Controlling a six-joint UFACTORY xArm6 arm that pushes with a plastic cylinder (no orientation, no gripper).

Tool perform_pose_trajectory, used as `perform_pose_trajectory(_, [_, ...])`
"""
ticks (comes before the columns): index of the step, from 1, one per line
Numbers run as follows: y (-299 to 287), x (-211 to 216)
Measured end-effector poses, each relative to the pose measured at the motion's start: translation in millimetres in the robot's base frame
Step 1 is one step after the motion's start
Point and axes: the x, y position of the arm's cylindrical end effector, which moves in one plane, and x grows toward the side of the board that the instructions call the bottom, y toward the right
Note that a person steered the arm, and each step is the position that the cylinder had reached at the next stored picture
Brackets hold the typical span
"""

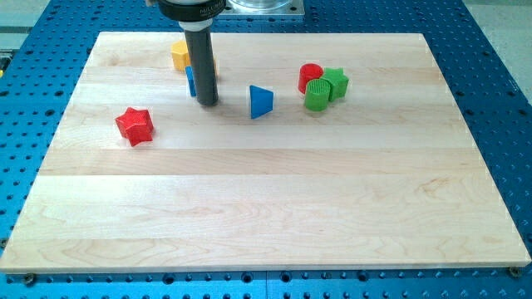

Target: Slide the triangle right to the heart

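Note:
A blue triangle block (261, 101) lies on the wooden board at upper middle. My tip (208, 104) rests on the board about a block's width to the triangle's left, apart from it. A red round block (310, 76) sits to the triangle's upper right, touching a green round block (317, 95) and a green star-like block (335, 83). The rod hides most of another blue block (191, 81) just behind it.
A yellow block (180, 56) sits at the upper left, partly behind the rod. A red star (135, 125) lies at the left. The wooden board (266, 208) rests on a blue perforated table (499, 100).

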Motion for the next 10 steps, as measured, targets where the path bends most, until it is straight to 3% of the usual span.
perform_pose_trajectory(1, [-19.5, -33.5])
perform_pose_trajectory(3, [39.1, 52.0])
perform_pose_trajectory(4, [88.8, 42.1])
perform_pose_trajectory(5, [62.6, 0.4])
perform_pose_trajectory(6, [77.1, -11.4])
perform_pose_trajectory(7, [112.5, 16.9])
perform_pose_trajectory(8, [92.8, -47.3])
perform_pose_trajectory(9, [45.2, -84.2])
perform_pose_trajectory(10, [-3.2, -24.4])
